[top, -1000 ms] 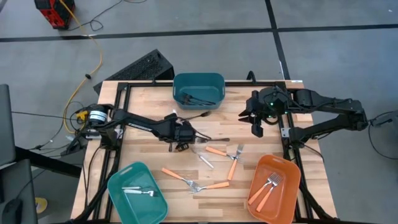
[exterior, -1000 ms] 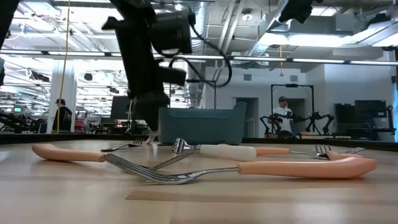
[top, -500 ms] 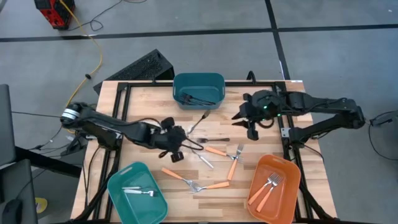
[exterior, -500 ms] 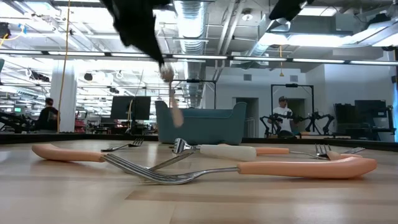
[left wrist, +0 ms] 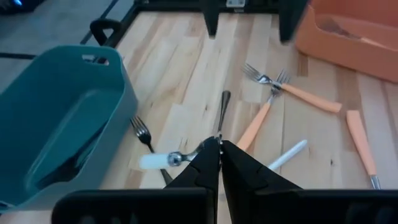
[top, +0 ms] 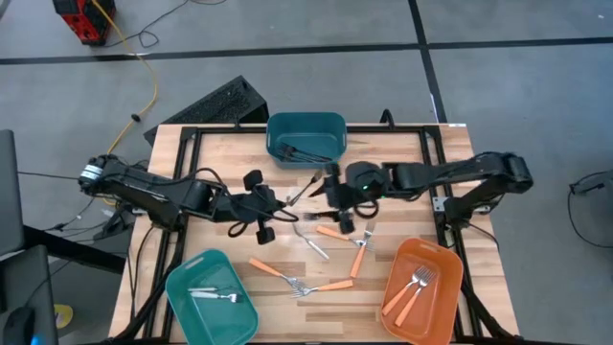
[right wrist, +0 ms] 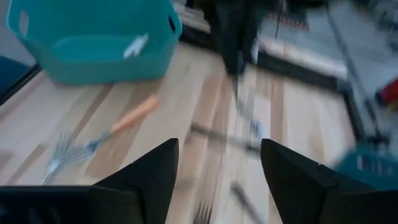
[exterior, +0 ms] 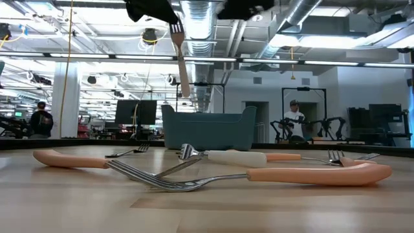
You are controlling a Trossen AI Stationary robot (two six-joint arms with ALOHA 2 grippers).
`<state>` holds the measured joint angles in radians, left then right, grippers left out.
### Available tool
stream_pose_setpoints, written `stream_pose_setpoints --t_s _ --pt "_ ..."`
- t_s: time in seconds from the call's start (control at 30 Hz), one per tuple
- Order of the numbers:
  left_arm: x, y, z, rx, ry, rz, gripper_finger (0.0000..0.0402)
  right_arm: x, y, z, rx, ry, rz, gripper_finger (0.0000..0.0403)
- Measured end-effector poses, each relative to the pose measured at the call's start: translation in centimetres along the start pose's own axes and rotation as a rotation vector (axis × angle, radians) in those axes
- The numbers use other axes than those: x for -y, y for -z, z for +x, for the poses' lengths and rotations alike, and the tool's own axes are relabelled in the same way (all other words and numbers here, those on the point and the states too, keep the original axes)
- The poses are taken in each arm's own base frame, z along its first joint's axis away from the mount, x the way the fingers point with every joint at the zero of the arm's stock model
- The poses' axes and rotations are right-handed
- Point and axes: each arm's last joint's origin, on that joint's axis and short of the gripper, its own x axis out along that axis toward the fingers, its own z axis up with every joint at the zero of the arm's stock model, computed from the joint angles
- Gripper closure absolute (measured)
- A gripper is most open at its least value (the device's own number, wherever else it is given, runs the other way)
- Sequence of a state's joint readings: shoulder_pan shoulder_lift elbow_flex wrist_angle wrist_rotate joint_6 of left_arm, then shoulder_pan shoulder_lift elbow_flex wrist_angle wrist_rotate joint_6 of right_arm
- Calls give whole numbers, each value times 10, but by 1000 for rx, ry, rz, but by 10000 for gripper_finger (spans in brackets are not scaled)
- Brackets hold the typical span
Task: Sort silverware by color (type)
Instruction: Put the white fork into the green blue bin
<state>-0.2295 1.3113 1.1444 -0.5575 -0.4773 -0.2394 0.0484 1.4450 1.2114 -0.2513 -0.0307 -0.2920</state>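
One fork (exterior: 179,58) clamped in left tool (top: 278,198), upright, tines up, right tool (top: 337,206) fingers apart.

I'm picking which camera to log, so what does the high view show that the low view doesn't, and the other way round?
Only the high view: the light teal bin and the orange bin, each with forks inside. Only the low view: a person standing far behind the table. Both: the dark teal bin, orange-handled forks lying on the table, and the fork that the left gripper holds lifted above it.
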Motion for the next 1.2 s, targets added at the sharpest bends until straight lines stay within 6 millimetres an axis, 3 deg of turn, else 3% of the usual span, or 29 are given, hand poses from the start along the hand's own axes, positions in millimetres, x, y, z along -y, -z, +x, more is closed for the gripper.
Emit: stream_pose_setpoints --t_s 0.43,0.83,0.97,1.2 --pt "0 1 0 -4 -6 3 401 17 13 73 75 -19 22 147" --pt "-1 0 0 4 -32 13 401 20 12 89 167 -11 15 153" --pt "-1 0 0 5 -32 13 401 20 12 89 165 -8 16 203" --pt "-1 -1 0 15 -30 7 401 24 14 89 153 -1 11 356"
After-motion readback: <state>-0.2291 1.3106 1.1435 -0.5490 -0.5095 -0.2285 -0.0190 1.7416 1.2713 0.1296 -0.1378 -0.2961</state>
